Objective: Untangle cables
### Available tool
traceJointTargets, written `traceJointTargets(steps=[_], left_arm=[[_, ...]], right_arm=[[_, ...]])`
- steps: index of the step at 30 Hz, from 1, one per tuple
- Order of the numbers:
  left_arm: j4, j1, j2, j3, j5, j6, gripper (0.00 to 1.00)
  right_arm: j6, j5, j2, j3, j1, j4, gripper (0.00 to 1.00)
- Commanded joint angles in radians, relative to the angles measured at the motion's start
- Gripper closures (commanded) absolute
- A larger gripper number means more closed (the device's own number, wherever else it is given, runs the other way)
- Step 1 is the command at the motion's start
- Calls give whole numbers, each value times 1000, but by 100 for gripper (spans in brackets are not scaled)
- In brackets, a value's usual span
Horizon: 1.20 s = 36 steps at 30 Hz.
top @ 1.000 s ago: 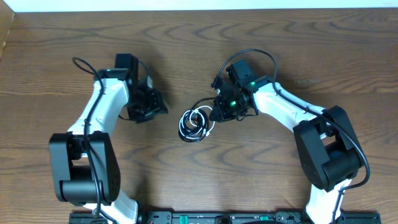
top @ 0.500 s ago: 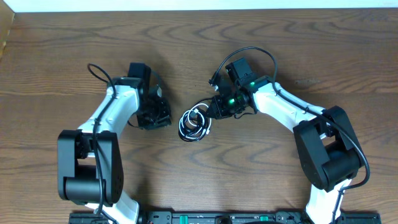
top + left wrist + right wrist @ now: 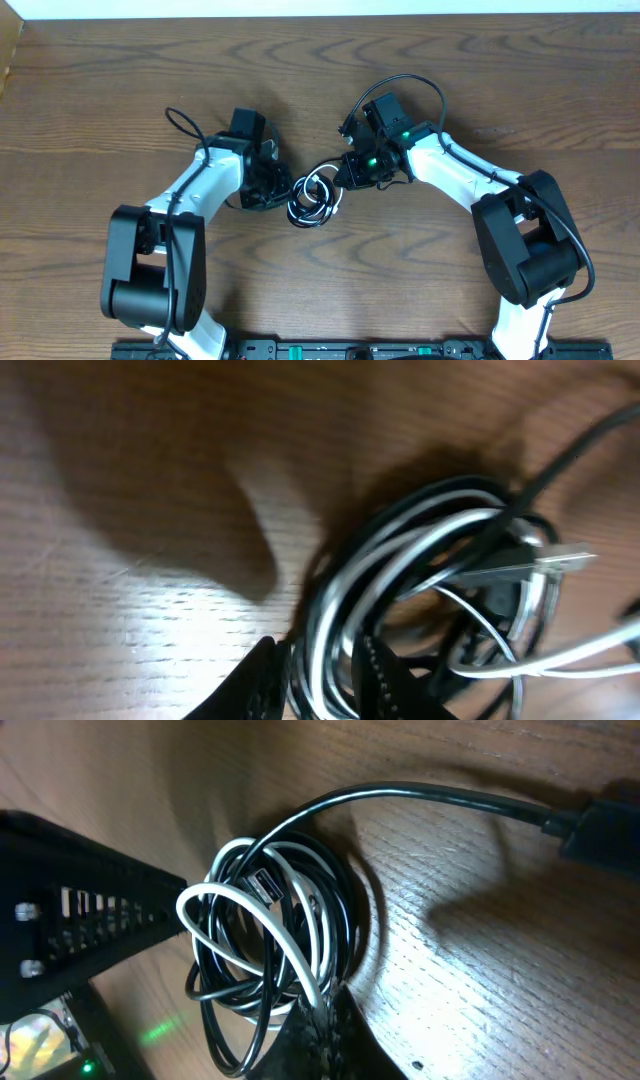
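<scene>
At table [image 3: 450, 60] centre, the coiled black and white cables [image 3: 313, 200] lie tangled. The right gripper [image 3: 322, 1020], closed, pinches the coil at 2 o'clock. The left gripper [image 3: 322, 685] straddles strands at 9 o'clock; whether it has clamped cannot be told. It should seat on one cord only, then draw apart slowly.

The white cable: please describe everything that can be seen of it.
The white cable is a thin, glossy cord wound in small loops, interlaced with the black cable. One end seems to carry a small metal plug. The coil lies on the wooden table between both grippers. The left gripper straddles some strands; the shut right gripper meets the coil's edge. Whether either grips the white cord cannot be told.
</scene>
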Motion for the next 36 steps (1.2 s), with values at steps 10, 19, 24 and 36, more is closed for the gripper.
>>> traceJointTargets(steps=[10,19,24,36], left_arm=[[58,-55,12,-67,-91,-136,64],[72,-59,11,-73,-92,-119,93],[75,-14,-11,-48,-75,-54,92],[148,47,-80,-35,78,183,92]], right_arm=[[13,7,-9,20,4,3,99],[9,6,-9,20,-1,2,99],[10,-92,-15,24,-42,3,99],[145,-402,-19,26,-106,216,99]])
